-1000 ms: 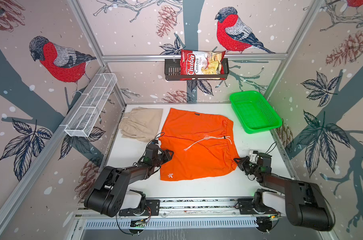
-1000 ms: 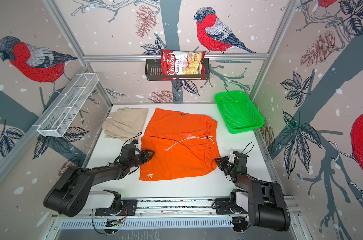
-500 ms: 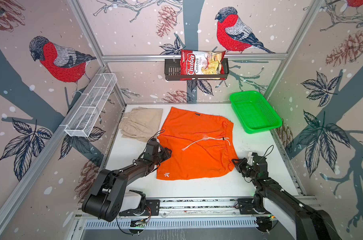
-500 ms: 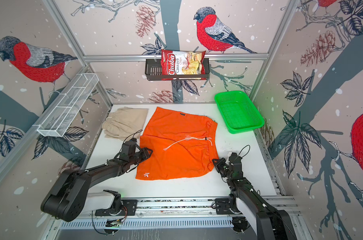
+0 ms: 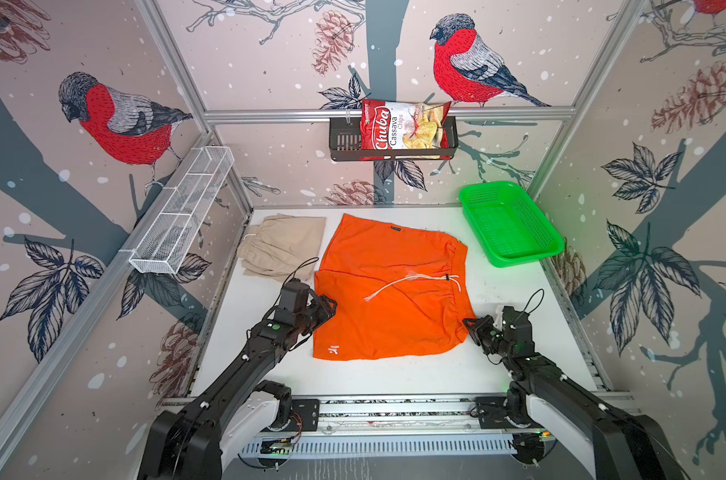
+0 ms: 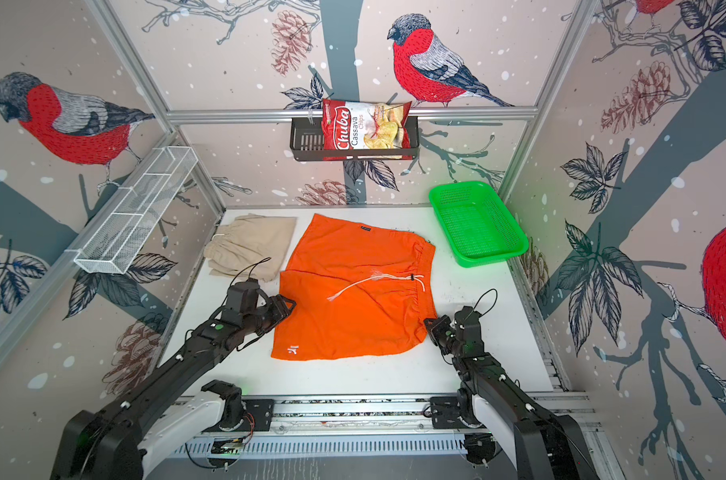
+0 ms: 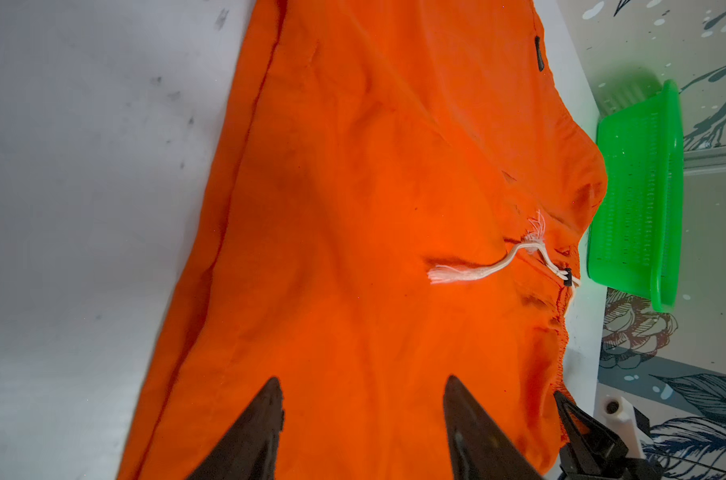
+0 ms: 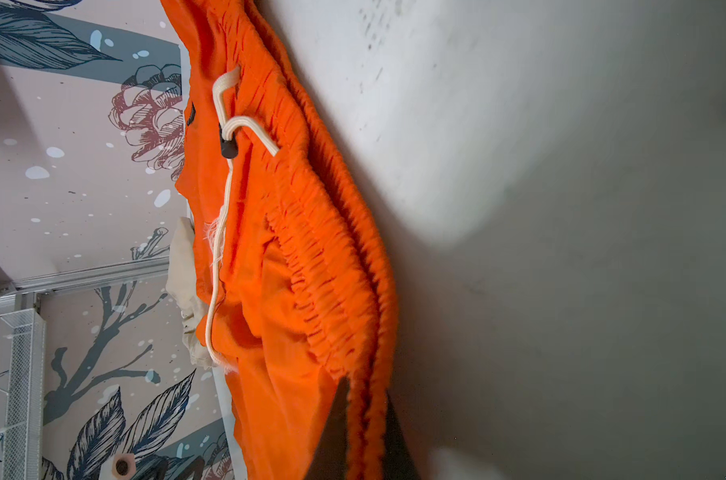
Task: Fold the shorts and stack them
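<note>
Orange pair: bright orange cloth shorts point(image 5: 388, 307) lie spread flat mid white counter point(image 5: 394, 376), white drawstring point(image 5: 411, 281) on top
Tan pair: tan cloth shorts point(image 5: 282, 245) folded at the far left corner, just beside the orange
Left hand point(image 7: 361, 419): released, jaws apart over the orange leg edge
Right hand point(image 8: 365, 432): clenched on the gathered orange waistband

In the right wrist view the beige shorts point(image 8: 184, 291) are mostly hidden behind the orange shorts point(image 8: 295, 249), which run off the picture's edge. In a top view, lower middle, the white logo point(image 5: 333, 350) is too small to make out. The left arm point(image 5: 249, 365) and right arm point(image 5: 561, 390) are cut off by the bottom edge.
</note>
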### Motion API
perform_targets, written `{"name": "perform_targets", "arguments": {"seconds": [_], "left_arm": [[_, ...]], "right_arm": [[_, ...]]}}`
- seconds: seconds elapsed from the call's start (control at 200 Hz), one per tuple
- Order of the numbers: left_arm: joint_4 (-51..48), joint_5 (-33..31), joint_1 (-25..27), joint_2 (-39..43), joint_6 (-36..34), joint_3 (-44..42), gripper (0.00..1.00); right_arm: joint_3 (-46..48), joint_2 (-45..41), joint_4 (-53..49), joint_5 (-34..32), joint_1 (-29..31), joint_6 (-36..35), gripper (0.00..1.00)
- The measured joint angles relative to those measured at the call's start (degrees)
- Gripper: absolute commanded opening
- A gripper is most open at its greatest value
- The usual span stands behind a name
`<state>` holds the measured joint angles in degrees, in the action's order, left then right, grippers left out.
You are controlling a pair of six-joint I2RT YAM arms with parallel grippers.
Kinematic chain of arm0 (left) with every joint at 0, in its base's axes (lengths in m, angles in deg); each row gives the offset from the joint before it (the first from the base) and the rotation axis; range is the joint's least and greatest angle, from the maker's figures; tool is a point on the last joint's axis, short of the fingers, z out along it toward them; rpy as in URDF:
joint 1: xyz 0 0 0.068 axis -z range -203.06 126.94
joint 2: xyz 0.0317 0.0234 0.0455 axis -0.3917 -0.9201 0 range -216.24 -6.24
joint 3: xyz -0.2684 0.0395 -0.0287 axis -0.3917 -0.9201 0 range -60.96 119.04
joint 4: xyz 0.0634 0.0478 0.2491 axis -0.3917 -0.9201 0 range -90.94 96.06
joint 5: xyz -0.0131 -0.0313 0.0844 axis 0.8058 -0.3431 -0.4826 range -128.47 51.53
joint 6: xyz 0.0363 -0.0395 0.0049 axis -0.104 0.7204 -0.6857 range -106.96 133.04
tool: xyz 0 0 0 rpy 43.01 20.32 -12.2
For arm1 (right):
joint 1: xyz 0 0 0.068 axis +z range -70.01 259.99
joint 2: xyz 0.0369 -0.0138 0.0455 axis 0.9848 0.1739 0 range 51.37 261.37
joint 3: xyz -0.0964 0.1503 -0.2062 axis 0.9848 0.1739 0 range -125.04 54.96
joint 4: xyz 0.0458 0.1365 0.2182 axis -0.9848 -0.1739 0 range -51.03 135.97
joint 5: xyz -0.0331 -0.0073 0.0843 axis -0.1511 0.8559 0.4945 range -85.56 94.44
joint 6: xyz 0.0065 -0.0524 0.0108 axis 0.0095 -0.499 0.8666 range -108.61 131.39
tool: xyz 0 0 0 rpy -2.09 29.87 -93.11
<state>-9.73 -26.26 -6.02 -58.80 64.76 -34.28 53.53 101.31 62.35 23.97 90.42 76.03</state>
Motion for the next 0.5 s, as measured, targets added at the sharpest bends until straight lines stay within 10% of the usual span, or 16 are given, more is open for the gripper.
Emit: {"name": "perform_targets", "arguments": {"seconds": [0.5], "left_arm": [[-17.3, 1.4, 0.0, 8.7, 16.3, -4.2, 0.55]], "right_arm": [[-2.0, 0.4, -1.6, -1.7, 1.6, -0.3, 0.0]]}}
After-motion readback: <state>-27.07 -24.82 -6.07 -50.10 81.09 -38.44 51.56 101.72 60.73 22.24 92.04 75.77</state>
